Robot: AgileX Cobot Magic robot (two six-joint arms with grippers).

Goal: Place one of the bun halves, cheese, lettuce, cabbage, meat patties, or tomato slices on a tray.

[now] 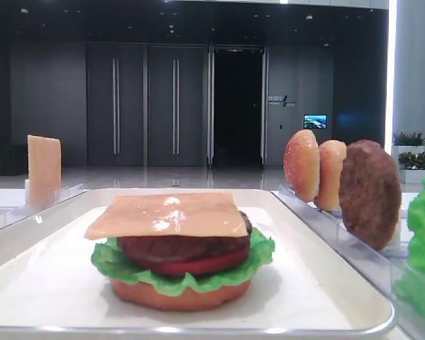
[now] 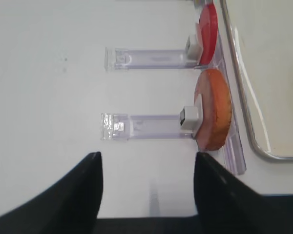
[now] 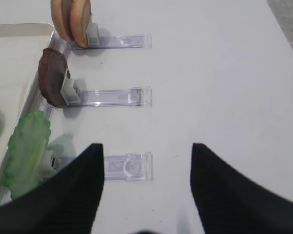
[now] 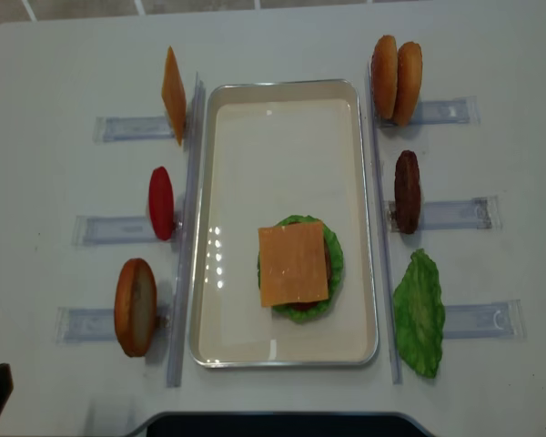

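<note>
On the white tray (image 4: 209, 228) stands a stack: flat bun half (image 1: 177, 296), lettuce (image 1: 258, 255), tomato slice (image 1: 198, 265), meat patty (image 1: 184, 248), and a cheese slice (image 4: 293, 264) on top. My left gripper (image 2: 146, 161) hovers open and empty over the bare table, short of a bun half (image 2: 214, 108) and a tomato slice (image 2: 208, 33) standing in racks. My right gripper (image 3: 145, 151) is likewise open and empty, with a loose lettuce leaf (image 3: 27, 151), a patty (image 3: 52, 77) and two bun halves (image 3: 72, 19) ahead to its left.
Clear plastic racks (image 4: 437, 214) line both long sides of the tray. A spare cheese slice (image 4: 173, 95) stands upright at the far left. The tray rim (image 2: 244, 97) runs close to the right of the left-hand racks.
</note>
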